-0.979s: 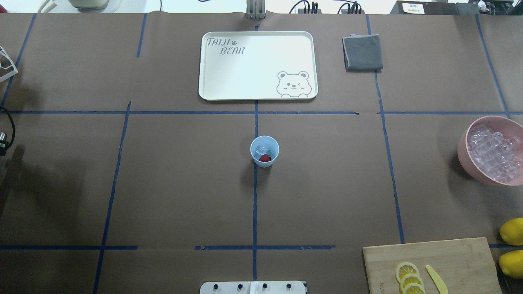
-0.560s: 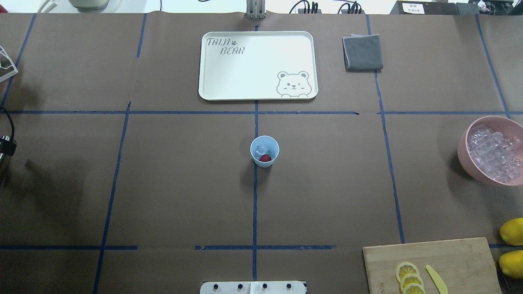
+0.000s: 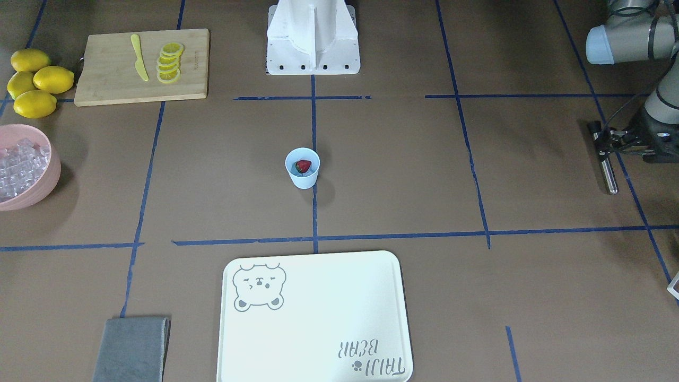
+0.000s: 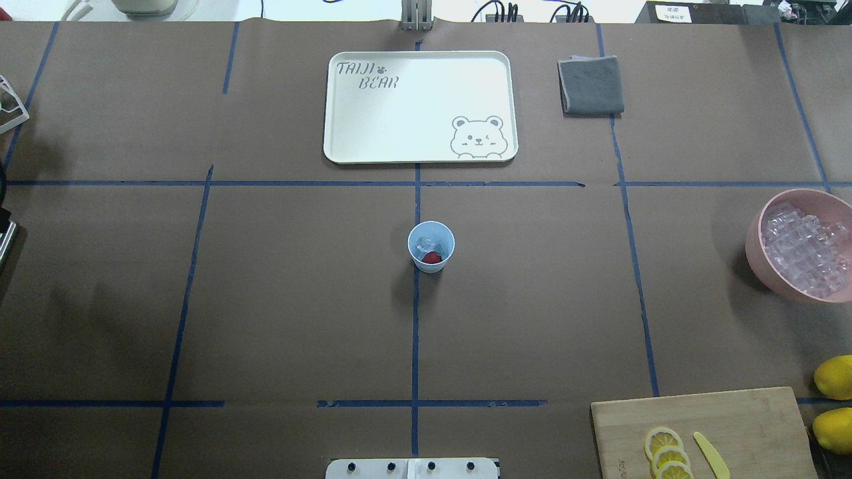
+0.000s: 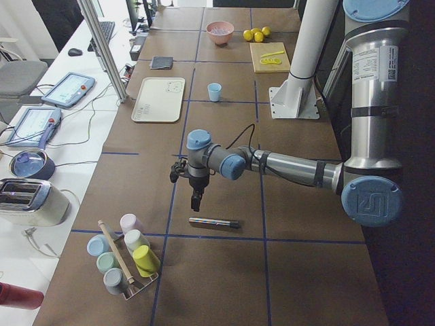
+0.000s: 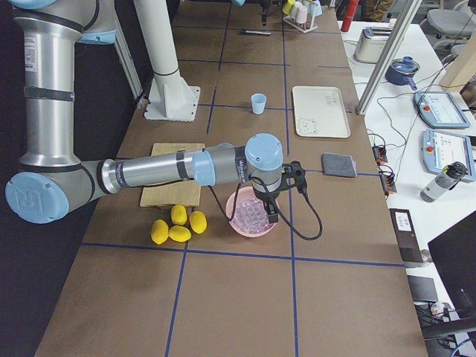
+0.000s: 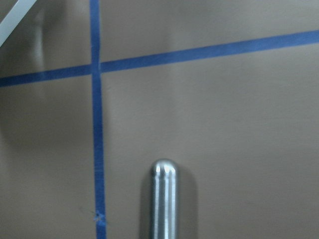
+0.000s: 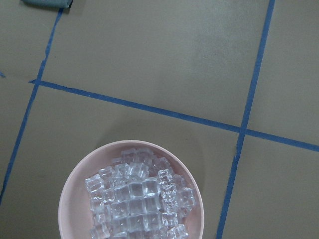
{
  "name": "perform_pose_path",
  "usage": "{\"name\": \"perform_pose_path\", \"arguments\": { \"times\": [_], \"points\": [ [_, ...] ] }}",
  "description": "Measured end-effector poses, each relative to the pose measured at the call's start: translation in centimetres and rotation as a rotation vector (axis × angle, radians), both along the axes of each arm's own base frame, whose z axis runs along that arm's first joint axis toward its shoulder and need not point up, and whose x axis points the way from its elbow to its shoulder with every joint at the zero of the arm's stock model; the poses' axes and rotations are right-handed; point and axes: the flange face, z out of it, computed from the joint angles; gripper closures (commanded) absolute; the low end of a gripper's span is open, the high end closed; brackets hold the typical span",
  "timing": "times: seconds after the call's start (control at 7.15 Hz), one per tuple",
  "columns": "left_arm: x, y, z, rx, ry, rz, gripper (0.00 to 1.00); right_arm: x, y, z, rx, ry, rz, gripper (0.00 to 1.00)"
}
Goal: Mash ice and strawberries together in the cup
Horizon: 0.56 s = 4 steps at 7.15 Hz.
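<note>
The light-blue cup (image 4: pixel 426 267) (image 3: pixel 302 181) stands upright at the table's middle. Inside it lie a red strawberry (image 4: pixel 432 258) (image 3: pixel 303 166) and clear ice (image 4: pixel 425 243). My left gripper (image 3: pixel 607 142) (image 5: pixel 196 202) hangs open far off at the table's left end, pointing down just over one end of a metal rod (image 3: pixel 609 172) (image 5: pixel 214 222) (image 7: pixel 164 199) that lies flat on the paper. My right gripper (image 6: pixel 271 212) hovers over the pink bowl (image 8: pixel 70 189) (image 4: pixel 755 256) of ice cubes (image 8: pixel 137 199). Whether it is open or shut I cannot tell.
A white bear tray (image 4: pixel 399 113) and a folded grey cloth (image 4: pixel 591 85) lie at the far side. A cutting board (image 4: pixel 745 412) with lemon slices and a yellow knife, plus whole lemons (image 4: pixel 835 376), sit near right. A rack of pastel cups (image 5: pixel 126 255) stands beyond the rod.
At the overhead view's left edge my left gripper has slid almost out of frame, leaving only a dark sliver of it showing. The cup and its contents have not moved.
</note>
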Motion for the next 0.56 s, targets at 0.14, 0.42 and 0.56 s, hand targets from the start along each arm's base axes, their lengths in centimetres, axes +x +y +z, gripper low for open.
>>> {"name": "perform_pose_path", "arguments": {
  "times": [0.14,0.42,0.56],
  "points": [
    [-3.4,-0.4,-2.0,-0.006,0.010,0.025,0.00,0.0,0.0,0.2,-0.005,0.001,0.000,0.01],
    [-11.6,-0.9,-0.1,-0.043,0.145,0.032,0.00,0.0,-0.2,1.6,-0.034,-0.007,-0.002,0.01],
    [-15.2,-0.8,2.9,-0.073,0.234,0.011,0.00,-0.1,-0.4,2.5,-0.052,-0.012,-0.003,0.01]
  ]
}}
